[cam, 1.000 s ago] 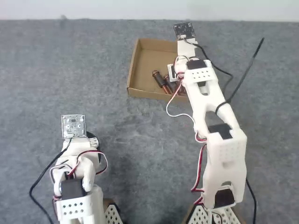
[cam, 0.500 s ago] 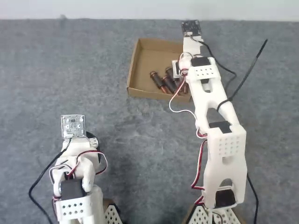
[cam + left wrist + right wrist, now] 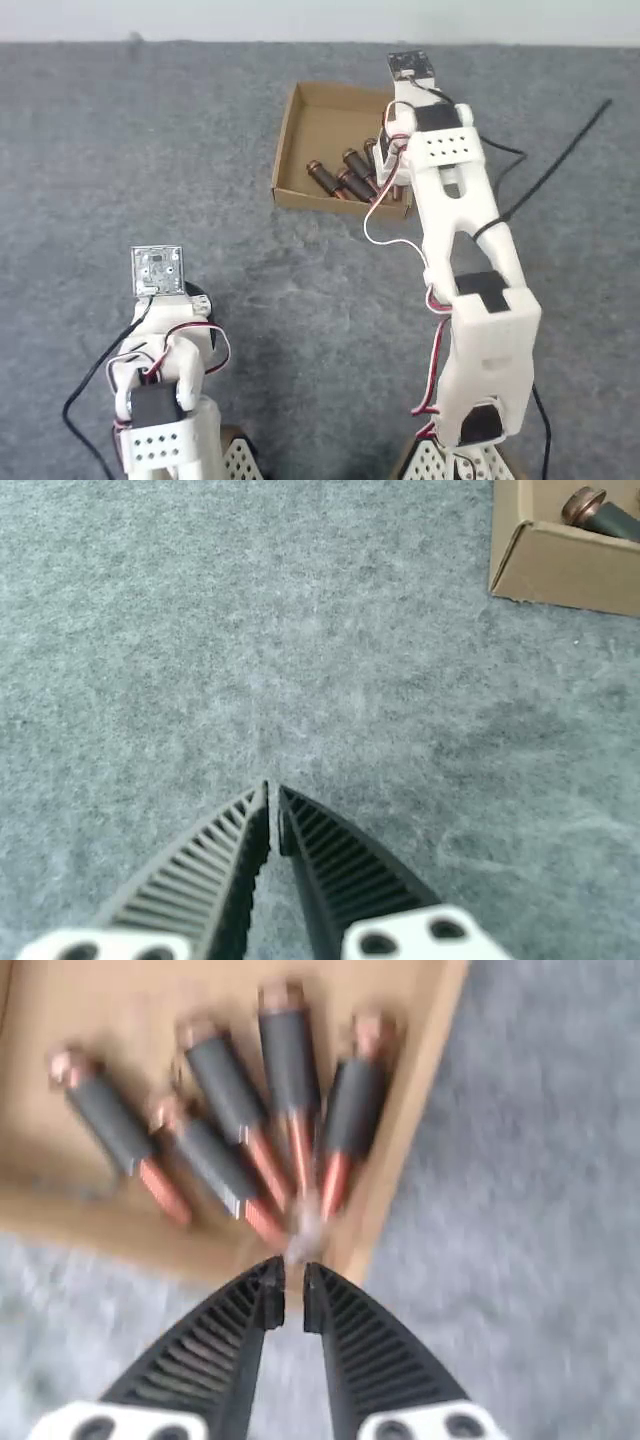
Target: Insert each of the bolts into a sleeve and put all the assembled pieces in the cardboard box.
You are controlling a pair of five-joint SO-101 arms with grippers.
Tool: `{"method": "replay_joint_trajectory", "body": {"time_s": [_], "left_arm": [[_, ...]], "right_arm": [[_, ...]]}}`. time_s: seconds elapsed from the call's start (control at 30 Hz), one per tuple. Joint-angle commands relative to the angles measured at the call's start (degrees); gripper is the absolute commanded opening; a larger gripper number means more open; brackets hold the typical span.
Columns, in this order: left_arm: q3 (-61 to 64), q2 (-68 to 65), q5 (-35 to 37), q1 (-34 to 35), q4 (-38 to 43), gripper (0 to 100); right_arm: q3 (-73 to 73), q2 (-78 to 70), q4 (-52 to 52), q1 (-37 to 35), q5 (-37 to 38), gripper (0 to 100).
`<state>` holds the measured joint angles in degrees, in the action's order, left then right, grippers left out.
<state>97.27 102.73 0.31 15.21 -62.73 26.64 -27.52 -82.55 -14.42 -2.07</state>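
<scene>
Inside the cardboard box (image 3: 283, 150), against its right-hand wall, lie the assembled pieces (image 3: 287, 1060). They fan out with their long axes converging on the right gripper (image 3: 288, 1270) and their copper ends pointing back at it. That gripper hangs just above the box's near right corner with its jaws drawn almost together and nothing between them. My left gripper (image 3: 272, 792) is pinched just as narrow and sits low over the grey counter (image 3: 150, 600), well apart from the box, so the right arm is much the nearer. I judge the coming move to be a lift clear of the box wall, not another grasp. Against a second ago, the right arm has swung rightward off the box, baring more of the pieces in the high view, while the left arm has kept still.
</scene>
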Motion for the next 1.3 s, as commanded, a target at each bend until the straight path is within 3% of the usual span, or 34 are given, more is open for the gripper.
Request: {"method": "replay_joint_trajectory", "body": {"time_s": [0.0, 0.17, 0.5, 0.73, 1.27], "left_arm": [[-0.7, -0.4, -0.5, 0.4, 0.0, 1], [-0.7, -0.4, -0.5, 0.4, 0.0, 1], [-0.7, -0.4, -0.5, 0.4, 0.0, 1], [-0.7, -0.4, -0.5, 0.5, 0.0, 1], [-0.7, -0.4, -0.5, 0.5, 0.0, 1]], "right_arm": [[2.9, 7.8, -9.5, -0.7, 1.2, 0.6], [1.8, 14.3, -20.2, -3.0, 4.8, 0.6], [-27.4, 43.5, -12.2, -6.8, 4.9, 0.9], [-49.3, 60.1, -5.4, -1.7, 5.1, 0.9], [-79.7, 98.1, 0.1, 9.0, 4.9, 0.9]]}}
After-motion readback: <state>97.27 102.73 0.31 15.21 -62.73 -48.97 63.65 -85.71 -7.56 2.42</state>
